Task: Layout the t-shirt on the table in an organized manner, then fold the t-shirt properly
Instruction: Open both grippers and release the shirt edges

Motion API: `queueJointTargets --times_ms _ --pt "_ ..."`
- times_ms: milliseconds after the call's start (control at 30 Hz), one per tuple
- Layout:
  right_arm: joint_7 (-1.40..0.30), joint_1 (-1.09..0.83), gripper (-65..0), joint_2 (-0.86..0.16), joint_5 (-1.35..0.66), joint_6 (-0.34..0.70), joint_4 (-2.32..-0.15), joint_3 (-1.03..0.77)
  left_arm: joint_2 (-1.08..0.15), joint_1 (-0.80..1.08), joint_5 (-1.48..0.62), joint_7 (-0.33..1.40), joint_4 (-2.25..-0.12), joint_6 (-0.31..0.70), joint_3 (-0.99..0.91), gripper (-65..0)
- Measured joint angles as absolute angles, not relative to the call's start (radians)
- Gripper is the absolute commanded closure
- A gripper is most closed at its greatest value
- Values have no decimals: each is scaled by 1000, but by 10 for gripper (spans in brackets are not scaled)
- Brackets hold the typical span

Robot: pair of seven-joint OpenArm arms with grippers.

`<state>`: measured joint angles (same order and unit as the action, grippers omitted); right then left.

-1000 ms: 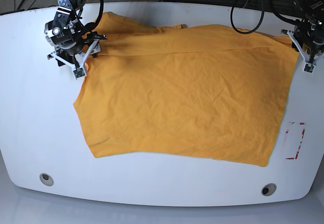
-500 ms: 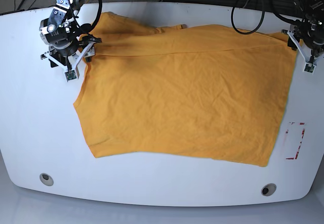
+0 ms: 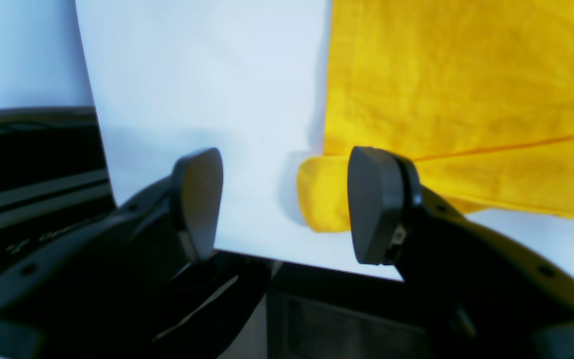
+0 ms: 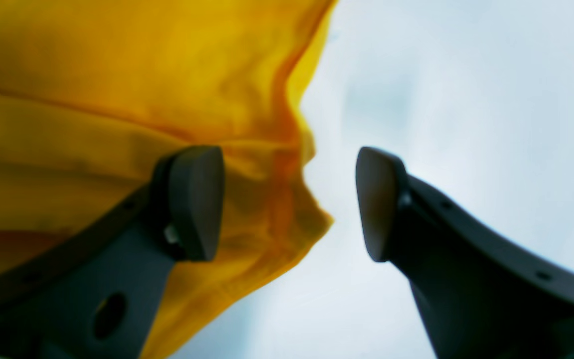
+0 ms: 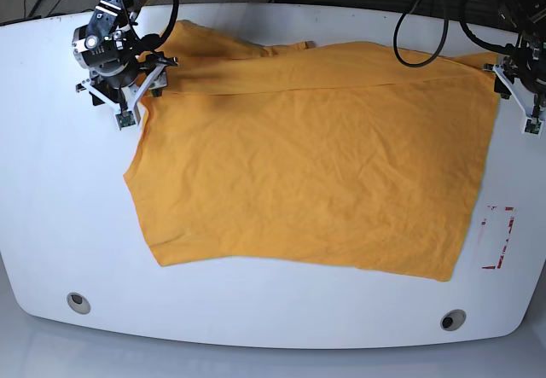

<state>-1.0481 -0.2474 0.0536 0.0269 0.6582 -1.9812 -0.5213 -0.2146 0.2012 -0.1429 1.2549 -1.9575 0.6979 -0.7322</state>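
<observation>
the plain orange-yellow cloth t-shirt [image 5: 316, 156] lies spread across the middle of the large glossy white table [image 5: 60, 216], mostly flat, with its far edge doubled over into a long folded band and light creasing through the body. near the right edge of the table sits a red-outlined rectangle mark [image 5: 497, 238], and two round grey grommet holes [image 5: 78, 302] sit near the front edge.

the left gripper [image 3: 284, 199] hangs over the far corner of the cloth by the table edge, jaws spread wide and empty — a small rolled-up corner of fabric lies on the table between the pads, touching neither one as far as the wrist view shows. the right gripper [image 4: 289, 202] is also parted and holds nothing; it sits over the opposite far corner, one finger above the bunched fabric edge, the other above bare table.

judging from this, the step in hand is regripping the two far corners for the fold. to do it well, each gripper should come straight down so one pad slides under the edge and both layers of the band are caught — not just the top one. the rolled corner on the left wants flattening or a grip slightly further in, or it may fold crooked. close both sides at matching points along the edge, then lift evenly so the cloth doesn't skew.
</observation>
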Motion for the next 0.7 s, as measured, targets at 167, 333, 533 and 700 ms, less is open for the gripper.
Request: queueJointTargets --times_ms 167,333,533,700 --pt "-1033 -246 -401 96 26 693 -1981 -581 -216 204 -139 1255 -1956 698 -732 -374" --pt "-1033 -269 -401 120 29 696 -1982 -624 -214 207 -141 1255 -1955 698 -732 -374" --pt "-1047 -309 -401 128 29 697 -1981 -627 -220 236 -127 1248 -1955 698 -737 -374" --pt "-1038 -309 -401 128 28 698 -1976 -628 -228 241 -93 1250 -1953 698 -738 -374"
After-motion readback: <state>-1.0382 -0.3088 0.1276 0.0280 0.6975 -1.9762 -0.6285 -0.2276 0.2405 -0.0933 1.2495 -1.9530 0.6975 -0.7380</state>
